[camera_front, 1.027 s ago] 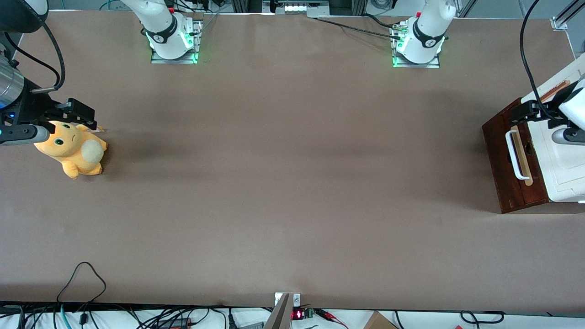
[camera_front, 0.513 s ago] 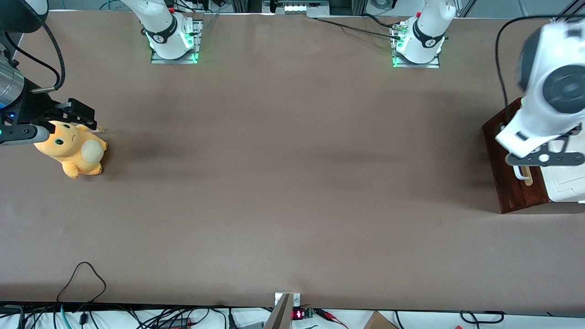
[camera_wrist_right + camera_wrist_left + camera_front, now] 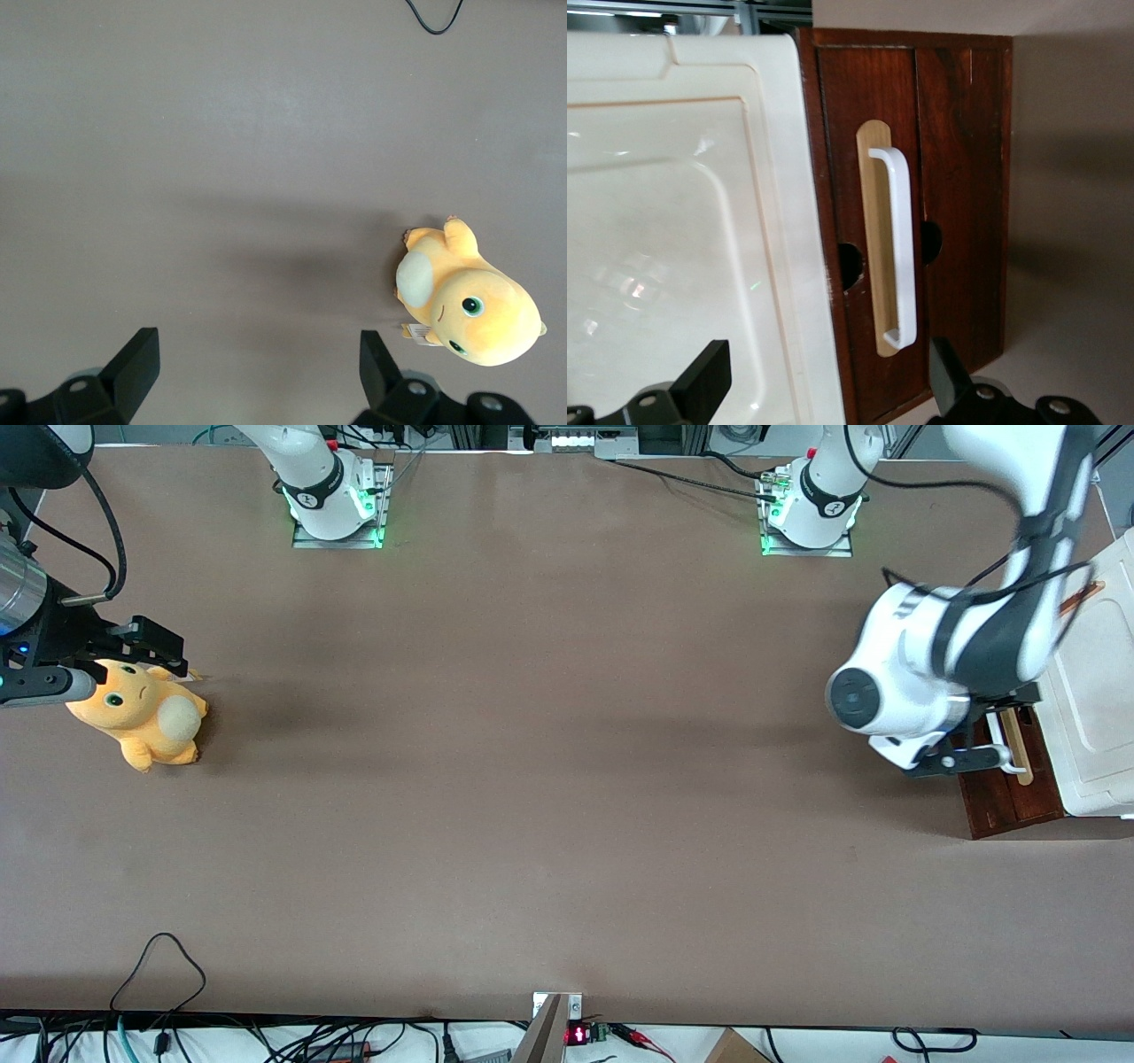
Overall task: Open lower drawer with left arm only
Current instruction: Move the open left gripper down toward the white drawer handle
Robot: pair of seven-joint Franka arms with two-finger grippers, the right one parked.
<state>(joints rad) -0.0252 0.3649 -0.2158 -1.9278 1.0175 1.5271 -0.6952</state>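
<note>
The lower drawer (image 3: 1010, 802) is a dark reddish-brown wooden front at the working arm's end of the table, under a white cabinet top (image 3: 1099, 691). It looks shut. The left wrist view shows the front (image 3: 961, 204) and its white U-shaped bar handle (image 3: 897, 248) on a tan strip. The left arm (image 3: 921, 673) reaches over the table in front of the drawer and hides part of the handle in the front view. Its black gripper (image 3: 970, 759) hangs above the cabinet's front edge, over the handle's end, apart from it. It is open and empty in the left wrist view (image 3: 826, 359), fingers (image 3: 704, 376) spread wide.
An orange plush toy (image 3: 137, 713) lies toward the parked arm's end of the table. Two arm bases (image 3: 337, 500) stand along the table edge farthest from the front camera. Cables (image 3: 159, 965) trail over the nearest edge.
The left arm has swung from over the cabinet out above the table in front of the drawer. The drawer front has not moved.
</note>
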